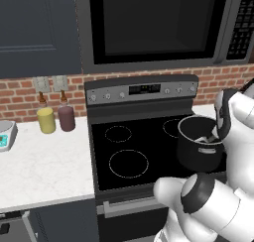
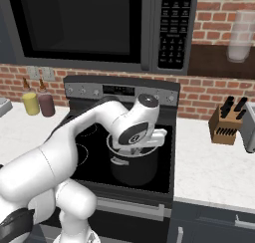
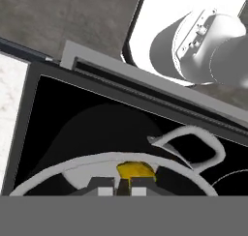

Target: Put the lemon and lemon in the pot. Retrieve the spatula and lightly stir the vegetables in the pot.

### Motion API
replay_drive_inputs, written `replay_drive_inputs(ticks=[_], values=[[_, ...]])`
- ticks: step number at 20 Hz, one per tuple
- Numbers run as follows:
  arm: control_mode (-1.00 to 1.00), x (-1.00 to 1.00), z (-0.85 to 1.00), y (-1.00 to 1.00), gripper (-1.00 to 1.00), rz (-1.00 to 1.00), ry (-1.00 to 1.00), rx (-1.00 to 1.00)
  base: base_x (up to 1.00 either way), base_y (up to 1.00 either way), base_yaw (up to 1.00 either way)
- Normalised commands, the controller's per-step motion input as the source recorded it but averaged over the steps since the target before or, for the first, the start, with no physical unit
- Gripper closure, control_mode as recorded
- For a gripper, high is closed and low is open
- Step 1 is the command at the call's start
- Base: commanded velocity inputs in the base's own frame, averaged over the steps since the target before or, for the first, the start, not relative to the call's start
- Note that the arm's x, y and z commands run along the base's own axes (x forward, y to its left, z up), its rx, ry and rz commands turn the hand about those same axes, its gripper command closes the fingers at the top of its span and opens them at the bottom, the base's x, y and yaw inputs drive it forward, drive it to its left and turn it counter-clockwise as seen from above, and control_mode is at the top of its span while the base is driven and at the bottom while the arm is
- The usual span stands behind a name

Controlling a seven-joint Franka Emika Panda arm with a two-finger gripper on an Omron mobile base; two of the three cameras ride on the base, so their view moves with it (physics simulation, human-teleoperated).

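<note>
Fingertips (image 3: 118, 187) hang over the pot (image 3: 97, 148) on the stove, lemon (image 3: 136, 170) right at them; pinched or loose, can't tell. Probably light, firm, rolls easily; grip across its middle.

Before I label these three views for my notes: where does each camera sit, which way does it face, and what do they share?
Left base view: behind the arm to its left, looking forward and down at the stove and pot; white arm links at lower right.
Right base view: behind to its right, same stove; the arm reaches from lower left over the pot.
Hand view: on the hand, looking down along the pincer at the pot rim and a lemon.
Shared: all show the pot.
</note>
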Motion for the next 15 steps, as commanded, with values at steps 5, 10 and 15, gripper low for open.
replay_drive_inputs(ticks=[5, 10, 15], values=[[-1.0, 0.01, -0.09, 0.11, 1.0, -0.1, 0.21, -0.11, 0.0, 0.0, 0.0], [-1.0, 0.02, 0.03, 0.0, 1.0, -0.12, 0.05, -0.1, 0.0, 0.0, 0.0], [-1.0, 0.0, 0.33, 0.0, 1.0, -0.13, 0.01, -0.02, 0.0, 0.0, 0.0]])
